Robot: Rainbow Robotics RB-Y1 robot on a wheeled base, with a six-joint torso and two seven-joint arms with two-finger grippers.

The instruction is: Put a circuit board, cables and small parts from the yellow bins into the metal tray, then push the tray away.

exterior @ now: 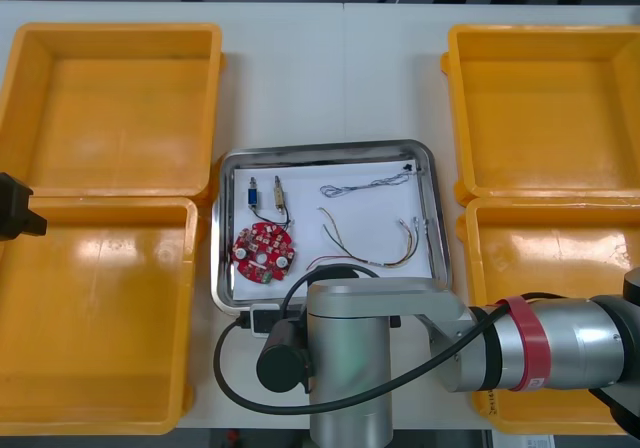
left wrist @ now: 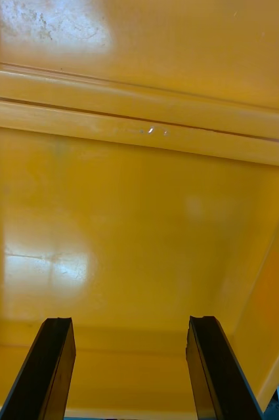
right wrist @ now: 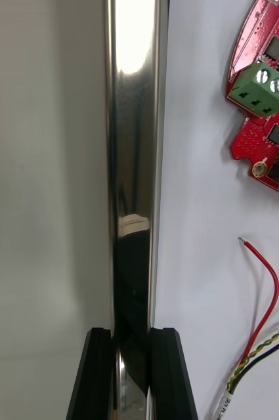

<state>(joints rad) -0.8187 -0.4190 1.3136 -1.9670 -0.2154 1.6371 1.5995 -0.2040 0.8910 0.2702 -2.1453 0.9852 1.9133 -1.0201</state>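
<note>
The metal tray (exterior: 325, 149) sits on the light surface (exterior: 330, 68) between the four yellow bins, two on each side. Its white inside holds the round red circuit board (exterior: 263, 251) toward the near left corner and two small metal parts (exterior: 265, 196) just beyond the board. A thin twisted cable (exterior: 365, 185) lies toward the far right, and red and yellow cables (exterior: 370, 248) lie to the right of the board. The right arm reaches across the near edge of the surface to the tray's near side. In the right wrist view the right pincer (right wrist: 131, 335) is narrow, its two black fingers (right wrist: 100, 367) pinched on the shiny rim of the tray, one finger outside the rim and one inside. The board with its green block and a red wire end lie on the white floor just beside that rim. The left pincer (left wrist: 129, 325) hangs at the left edge, over the near left bin (exterior: 100, 308). Its fingers stand wide apart with nothing between them, and the bare bin floor lies below.
</note>
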